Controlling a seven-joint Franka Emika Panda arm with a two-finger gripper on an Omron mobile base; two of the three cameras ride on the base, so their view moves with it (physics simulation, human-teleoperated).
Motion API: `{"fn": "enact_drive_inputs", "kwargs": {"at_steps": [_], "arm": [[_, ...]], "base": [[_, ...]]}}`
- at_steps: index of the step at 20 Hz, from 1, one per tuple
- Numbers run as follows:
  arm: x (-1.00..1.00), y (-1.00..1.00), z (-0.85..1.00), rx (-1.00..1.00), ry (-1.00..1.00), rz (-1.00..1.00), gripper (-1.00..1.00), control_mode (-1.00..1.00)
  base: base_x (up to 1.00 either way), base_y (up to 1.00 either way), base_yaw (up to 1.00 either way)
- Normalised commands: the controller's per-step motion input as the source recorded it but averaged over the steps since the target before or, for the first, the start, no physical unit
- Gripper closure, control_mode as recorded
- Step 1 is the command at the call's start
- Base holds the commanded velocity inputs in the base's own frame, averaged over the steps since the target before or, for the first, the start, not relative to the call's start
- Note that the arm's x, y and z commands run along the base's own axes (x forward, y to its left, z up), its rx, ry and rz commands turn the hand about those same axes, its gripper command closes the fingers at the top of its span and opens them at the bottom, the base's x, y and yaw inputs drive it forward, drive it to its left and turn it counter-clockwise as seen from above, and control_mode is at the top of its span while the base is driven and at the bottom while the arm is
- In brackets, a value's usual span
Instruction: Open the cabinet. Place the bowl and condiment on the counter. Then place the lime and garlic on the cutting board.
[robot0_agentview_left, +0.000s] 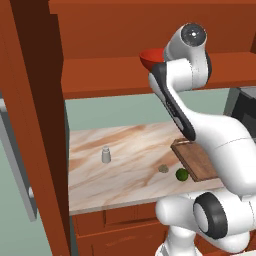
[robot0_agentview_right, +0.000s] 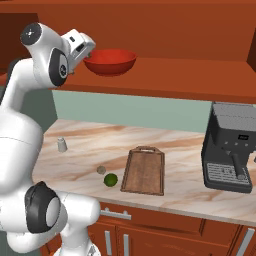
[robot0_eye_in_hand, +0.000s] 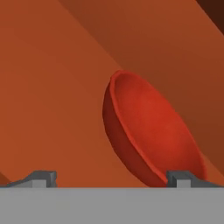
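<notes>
Nearest your base, the lime (robot0_agentview_right: 110, 179) and garlic (robot0_agentview_right: 101, 170) lay on the counter (robot0_agentview_right: 180, 145) just left of the cutting board (robot0_agentview_right: 144, 170), with the condiment (robot0_agentview_right: 61, 144) farther left. Up in the open cabinet (robot0_agentview_right: 190, 75), your gripper (robot0_eye_in_hand: 109, 177) stood wide apart, empty, just short of the bowl (robot0_agentview_right: 110, 61) on the shelf.

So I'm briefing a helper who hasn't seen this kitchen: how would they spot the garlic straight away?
Start at the beige marble counter and find the wooden cutting board lying on it. Just off the board's long side, on the side away from the coffee machine, sit two small round things close together. The garlic is the dull grey-beige lump; the lime beside it is dark green and slightly bigger.
</notes>
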Motion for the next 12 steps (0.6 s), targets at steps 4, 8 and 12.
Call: {"fn": "enact_drive_inputs", "kwargs": {"at_steps": [4, 8, 12], "arm": [[0.21, 0.00, 0.00, 0.00, 0.06, -0.05, -1.00, -1.00], [0.24, 0.00, 0.00, 0.00, 0.03, -0.04, -1.00, -1.00], [0.26, 0.00, 0.00, 0.00, 0.00, -0.03, -1.00, -1.00]], "base": [[0.00, 0.00, 0.00], [0.00, 0.00, 0.00], [0.00, 0.00, 0.00]]}}
